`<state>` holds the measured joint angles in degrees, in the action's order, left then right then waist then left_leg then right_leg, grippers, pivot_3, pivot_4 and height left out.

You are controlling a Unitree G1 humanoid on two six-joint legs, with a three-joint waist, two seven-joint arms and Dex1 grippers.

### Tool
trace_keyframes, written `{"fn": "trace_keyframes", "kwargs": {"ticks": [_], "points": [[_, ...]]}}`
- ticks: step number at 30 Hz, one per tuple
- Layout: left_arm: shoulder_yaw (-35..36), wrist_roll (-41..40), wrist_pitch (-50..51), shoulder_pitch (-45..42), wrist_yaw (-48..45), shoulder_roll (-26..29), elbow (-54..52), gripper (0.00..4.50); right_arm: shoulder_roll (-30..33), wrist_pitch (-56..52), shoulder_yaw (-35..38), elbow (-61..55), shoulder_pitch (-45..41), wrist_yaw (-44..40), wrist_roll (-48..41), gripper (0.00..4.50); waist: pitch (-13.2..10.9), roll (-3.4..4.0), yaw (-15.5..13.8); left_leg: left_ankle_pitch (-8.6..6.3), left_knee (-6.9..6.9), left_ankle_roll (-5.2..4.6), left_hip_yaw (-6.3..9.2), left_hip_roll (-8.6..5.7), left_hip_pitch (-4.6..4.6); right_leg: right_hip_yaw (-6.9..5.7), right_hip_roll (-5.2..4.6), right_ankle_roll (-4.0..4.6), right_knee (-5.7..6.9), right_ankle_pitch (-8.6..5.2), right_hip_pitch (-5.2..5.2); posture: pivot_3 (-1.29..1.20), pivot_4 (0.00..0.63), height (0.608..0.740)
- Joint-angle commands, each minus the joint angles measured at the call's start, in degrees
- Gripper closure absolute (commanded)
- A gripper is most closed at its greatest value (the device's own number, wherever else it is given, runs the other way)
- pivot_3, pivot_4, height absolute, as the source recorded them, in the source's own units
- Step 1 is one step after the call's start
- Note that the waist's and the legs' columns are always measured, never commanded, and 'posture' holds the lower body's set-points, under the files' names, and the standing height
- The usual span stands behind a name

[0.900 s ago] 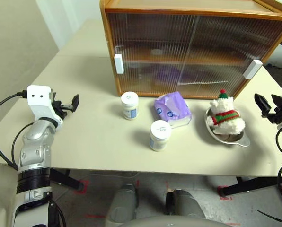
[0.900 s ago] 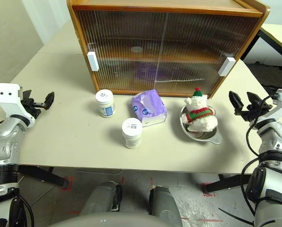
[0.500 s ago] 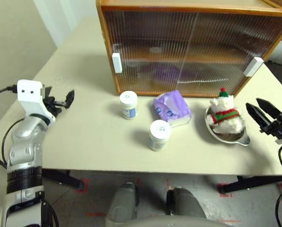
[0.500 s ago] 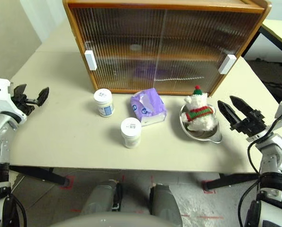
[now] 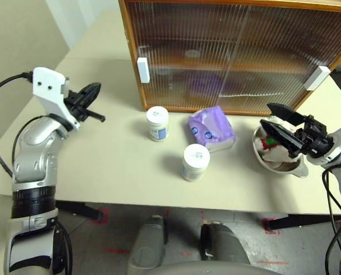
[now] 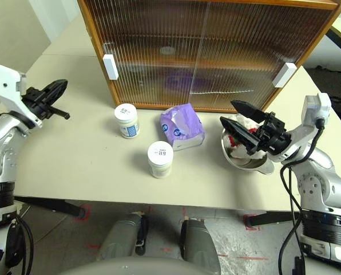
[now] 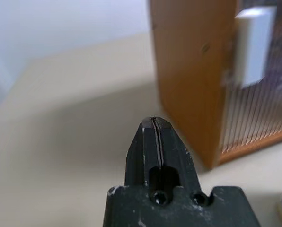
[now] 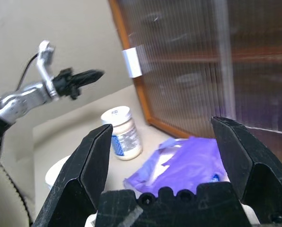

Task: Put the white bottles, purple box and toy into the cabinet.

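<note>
Toy (image 6: 234, 139) in metal bowl (image 6: 256, 164), behind spread right gripper (image 6: 238, 120).

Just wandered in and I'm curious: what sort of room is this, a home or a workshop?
Most likely a lab or test room staged like a home: a plain table carries a wooden cabinet, and red tape marks dot the bare concrete floor beneath it.

A shallow metal bowl (image 5: 285, 167) sits near the right end of a beige desk (image 5: 102, 166). Red tape marks (image 5: 104, 216) dot the grey floor (image 5: 176, 217) below.
</note>
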<state>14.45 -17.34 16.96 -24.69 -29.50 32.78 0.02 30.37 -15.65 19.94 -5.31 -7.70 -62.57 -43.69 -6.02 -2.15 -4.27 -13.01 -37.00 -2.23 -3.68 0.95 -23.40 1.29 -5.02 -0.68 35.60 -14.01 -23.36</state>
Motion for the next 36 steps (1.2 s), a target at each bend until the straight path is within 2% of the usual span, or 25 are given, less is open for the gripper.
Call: {"fn": "trace_keyframes", "kwargs": {"ticks": [1, 8, 16, 36], "points": [[-1.7, 1.2, 0.1, -0.4, 1.3, -0.8, -1.6, 4.48, -0.6, 2.1, -0.8, -1.9, 2.0, 0.1, 1.2, 0.00, 0.0, 0.00, 0.1, 0.00, 0.00, 0.00, -0.01, -0.01, 0.00, -0.12, 0.03, 0.00, 0.00, 0.00, 0.00, 0.11, 0.061, 0.740], [-4.5, 6.0, -3.3, -3.4, 3.0, -0.9, 3.1, 4.48, -5.5, 3.2, -6.0, -7.3, 1.8, 3.3, 2.0, 0.00, 0.0, -0.04, 0.2, 0.03, -0.09, -0.03, -0.03, -0.01, 0.08, -0.52, 0.18, -0.04, 0.20, 0.01, 0.04, 0.15, 0.057, 0.740], [-5.4, 7.3, -5.8, -3.3, 4.6, -3.3, 3.6, 4.48, -7.3, 4.2, -10.2, -8.8, 0.5, 4.7, 3.1, 0.00, 0.2, -0.29, -0.1, 0.12, -0.35, -0.10, -0.03, -0.09, 0.04, -0.64, 0.35, -0.18, 0.28, 0.09, 0.13, 0.17, 0.041, 0.740], [-8.1, 6.7, -8.7, -8.8, 3.0, -9.2, 9.8, 4.48, -7.7, 7.3, -11.9, -7.8, 0.6, 4.8, 5.3, 0.00, 1.2, -0.69, -1.4, 0.13, -0.58, -0.10, 0.00, -0.06, 0.04, -0.66, 0.49, -0.19, 0.38, 0.16, 0.18, 0.13, 0.021, 0.740]]}}
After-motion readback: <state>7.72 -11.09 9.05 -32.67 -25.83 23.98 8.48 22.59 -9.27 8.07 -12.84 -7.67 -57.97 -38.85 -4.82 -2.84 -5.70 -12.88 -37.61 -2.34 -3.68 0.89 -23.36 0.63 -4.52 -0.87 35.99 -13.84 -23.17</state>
